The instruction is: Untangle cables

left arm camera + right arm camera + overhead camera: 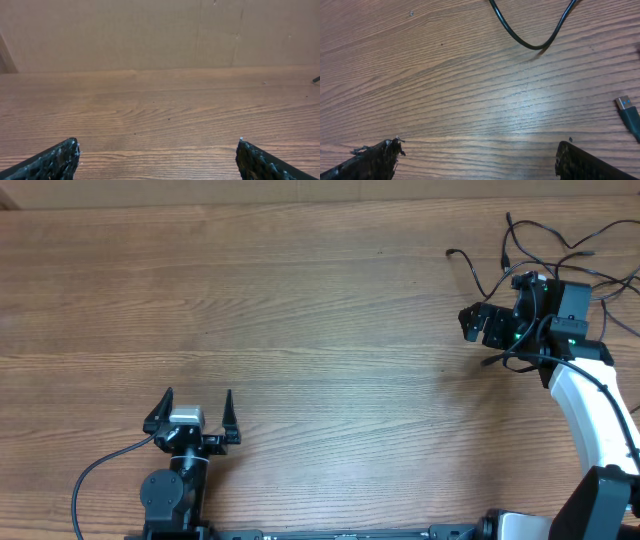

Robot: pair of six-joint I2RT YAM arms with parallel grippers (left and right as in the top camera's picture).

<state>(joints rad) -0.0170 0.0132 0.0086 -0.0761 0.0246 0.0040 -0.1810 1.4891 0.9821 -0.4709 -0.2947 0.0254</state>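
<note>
Cables (565, 245): loose black tangle on the table (320, 300), lying just beyond my right gripper (495, 308) and to its right. In the overhead view several strands pass behind that gripper's body; can't tell whether any touch it. One strand curls out on the gripper's left side, its end lying free on the wood.

Right gripper: jaws spread wide, gripping nothing. In the right wrist view both fingertips sit in the bottom corners with wood grain between them. A cable loop (536, 47) lies ahead of the gripper in a U shape, well apart from the fingers (375, 160). A USB plug (625, 105) with a blue insert and metal shell lies flat on the wood, off to the gripper's right and ahead of the right fingertip, not touching it. Can't tell whether loop and plug belong to the same cord.

Left gripper (197, 398): well apart from the right gripper, across the table to its left and closer to my base. Jaws spread wide here as well, gripping nothing. The left wrist view shows wood between the fingertips and a plain tan wall (160, 30) past the table's far edge. There is a small dark tip at that view's right edge, too small to identify.
</note>
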